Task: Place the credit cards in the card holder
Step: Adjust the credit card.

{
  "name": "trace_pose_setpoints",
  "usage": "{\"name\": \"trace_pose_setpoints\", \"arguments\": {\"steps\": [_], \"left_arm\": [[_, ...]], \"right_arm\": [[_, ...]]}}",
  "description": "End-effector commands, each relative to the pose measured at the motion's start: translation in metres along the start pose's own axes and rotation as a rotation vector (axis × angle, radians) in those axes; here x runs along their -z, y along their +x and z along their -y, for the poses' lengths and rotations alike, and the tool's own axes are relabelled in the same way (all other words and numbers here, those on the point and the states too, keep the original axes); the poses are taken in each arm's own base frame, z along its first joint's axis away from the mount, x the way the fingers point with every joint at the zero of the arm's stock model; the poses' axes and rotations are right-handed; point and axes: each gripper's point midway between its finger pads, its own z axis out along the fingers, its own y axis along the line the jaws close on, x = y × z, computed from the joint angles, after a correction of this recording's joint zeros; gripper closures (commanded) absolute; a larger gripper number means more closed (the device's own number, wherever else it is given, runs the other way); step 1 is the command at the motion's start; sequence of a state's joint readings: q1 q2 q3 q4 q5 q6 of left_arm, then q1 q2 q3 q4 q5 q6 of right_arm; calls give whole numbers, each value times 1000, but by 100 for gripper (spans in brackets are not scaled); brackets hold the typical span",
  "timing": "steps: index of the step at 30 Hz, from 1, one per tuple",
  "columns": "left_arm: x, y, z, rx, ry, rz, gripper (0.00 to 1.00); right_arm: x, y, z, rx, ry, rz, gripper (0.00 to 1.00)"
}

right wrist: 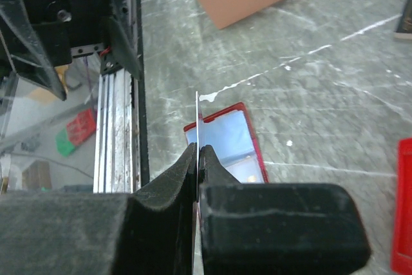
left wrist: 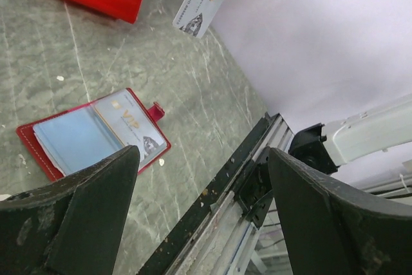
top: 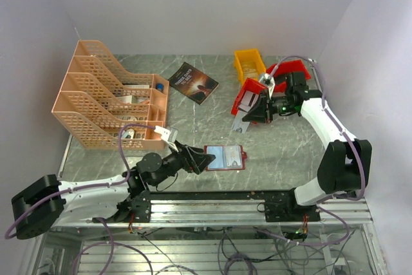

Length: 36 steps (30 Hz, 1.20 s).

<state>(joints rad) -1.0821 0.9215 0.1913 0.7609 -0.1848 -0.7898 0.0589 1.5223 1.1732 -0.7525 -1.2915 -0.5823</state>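
The card holder (top: pixel 225 157) lies open on the table near the front edge, dark red with pale blue clear pockets. It also shows in the left wrist view (left wrist: pixel 96 134) with a VIP card in its right pocket, and in the right wrist view (right wrist: pixel 226 134). My right gripper (top: pixel 251 114) is shut on a white credit card (top: pixel 241 123) and holds it in the air behind the holder. The card is edge-on in the right wrist view (right wrist: pixel 197 117) and faces the left wrist camera (left wrist: pixel 199 1). My left gripper (top: pixel 205 159) is open and empty at the holder's left edge.
A red bin (top: pixel 248 93) with cards stands just behind my right gripper. Another red bin (top: pixel 291 69) and a yellow bin (top: pixel 250 64) are at the back right. A dark book (top: pixel 193 82) lies at the back middle. A peach file organiser (top: pixel 109 94) fills the left side.
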Motion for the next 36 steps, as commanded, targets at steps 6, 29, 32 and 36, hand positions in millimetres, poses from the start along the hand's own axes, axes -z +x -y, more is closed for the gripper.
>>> {"name": "trace_pose_setpoints", "arguments": {"steps": [6, 29, 32, 36], "left_arm": [[-20, -9, 30, -36, 123, -23, 10], [-9, 4, 43, -623, 329, 10, 13], [-9, 16, 43, -705, 336, -14, 11], [-14, 24, 40, -729, 325, -24, 13]], "right_arm": [[-13, 5, -38, 99, -117, 18, 100], [-34, 85, -105, 819, -412, -2, 100], [-34, 86, -105, 830, -415, -3, 100], [-35, 82, -104, 780, -411, -2, 100]]}}
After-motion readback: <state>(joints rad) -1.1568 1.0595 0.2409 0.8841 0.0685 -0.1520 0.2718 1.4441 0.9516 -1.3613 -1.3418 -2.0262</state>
